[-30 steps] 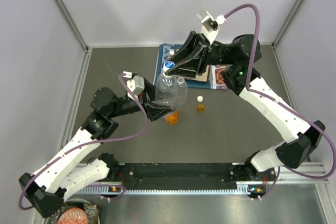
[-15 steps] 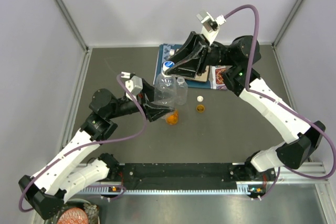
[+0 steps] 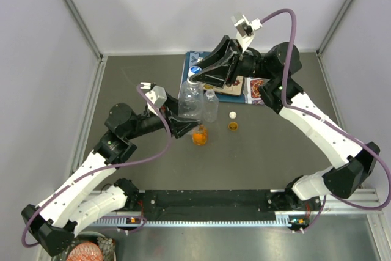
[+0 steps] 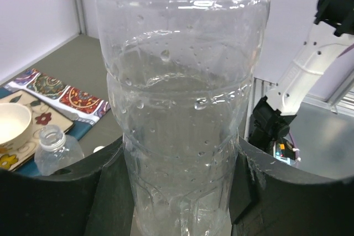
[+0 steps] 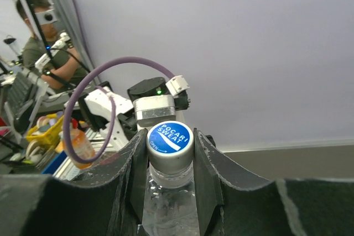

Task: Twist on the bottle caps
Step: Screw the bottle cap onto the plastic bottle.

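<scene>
Left gripper clamped around clear bottle, right gripper pinched on blue-and-white cap atop it, near table centre.

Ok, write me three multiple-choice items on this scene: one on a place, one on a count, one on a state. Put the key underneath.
1. Where is the blue-and-white cap?
A) lying loose, away from any bottle
B) on the neck of the large clear bottle, pinched by the right hand
C) carried high in the air, clear of everything

2. How many loose caps lie on the table?
A) none
B) two
C) four

3. The smaller clear bottle is:
A) capped
B) lying on its side
C) upright with its neck open

Key:
1 B: the right wrist view shows the hand closed on the cap atop the bottle.
2 B: a white cap and an orange cap lie next to each other.
3 C: the left wrist view shows its bare threaded mouth.
</scene>
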Tool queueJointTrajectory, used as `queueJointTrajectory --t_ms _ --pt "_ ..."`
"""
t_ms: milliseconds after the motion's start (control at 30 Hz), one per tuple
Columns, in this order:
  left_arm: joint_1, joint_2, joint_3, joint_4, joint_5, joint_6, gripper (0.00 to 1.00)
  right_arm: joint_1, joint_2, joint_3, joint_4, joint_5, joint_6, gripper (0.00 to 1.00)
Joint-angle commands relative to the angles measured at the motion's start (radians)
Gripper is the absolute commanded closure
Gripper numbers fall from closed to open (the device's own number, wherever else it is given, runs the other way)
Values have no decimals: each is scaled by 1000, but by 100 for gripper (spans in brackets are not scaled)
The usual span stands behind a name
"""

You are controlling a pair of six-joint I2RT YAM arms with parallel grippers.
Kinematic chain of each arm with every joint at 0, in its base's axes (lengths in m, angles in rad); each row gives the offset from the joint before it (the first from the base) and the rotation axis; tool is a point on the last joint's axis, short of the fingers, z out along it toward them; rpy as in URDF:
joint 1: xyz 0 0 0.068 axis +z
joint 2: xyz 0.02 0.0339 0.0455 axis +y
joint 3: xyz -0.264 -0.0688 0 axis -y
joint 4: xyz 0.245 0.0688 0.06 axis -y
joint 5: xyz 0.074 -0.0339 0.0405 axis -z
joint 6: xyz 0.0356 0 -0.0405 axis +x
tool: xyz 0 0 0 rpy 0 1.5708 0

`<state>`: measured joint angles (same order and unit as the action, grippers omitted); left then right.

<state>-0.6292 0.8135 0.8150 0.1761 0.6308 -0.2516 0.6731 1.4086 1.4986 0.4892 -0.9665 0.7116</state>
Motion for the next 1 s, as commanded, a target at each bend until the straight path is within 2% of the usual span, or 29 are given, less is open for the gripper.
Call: queueJointTrajectory --t_ms 0,133,433,533,600,633,733,800,933,967 --pt "16 -8 45 48 -190 -15 89 20 -66 -8 -115 14 -145 77" --pt "16 -11 56 31 -243 11 89 25 -77 -11 -237 55 -230 78" --pt "16 -4 47 14 -341 52 90 48 -95 -23 -324 138 -305 79" --pt "16 0 42 29 -300 51 90 56 -88 -43 -281 137 -281 78" --pt "16 -1 36 51 -238 52 90 56 -65 -38 -261 124 -239 78" --pt "16 -5 32 63 -150 73 90 56 -57 -34 -253 120 -227 78" --pt "14 -14 24 76 -105 115 90 56 -27 -11 -244 100 -173 78" --pt "14 -19 21 72 -131 138 91 62 -16 9 -280 107 -169 78" --pt "14 -23 16 53 -198 205 93 94 6 86 -463 184 -239 82" --pt "14 -23 15 48 -216 213 93 103 12 100 -554 207 -285 82"
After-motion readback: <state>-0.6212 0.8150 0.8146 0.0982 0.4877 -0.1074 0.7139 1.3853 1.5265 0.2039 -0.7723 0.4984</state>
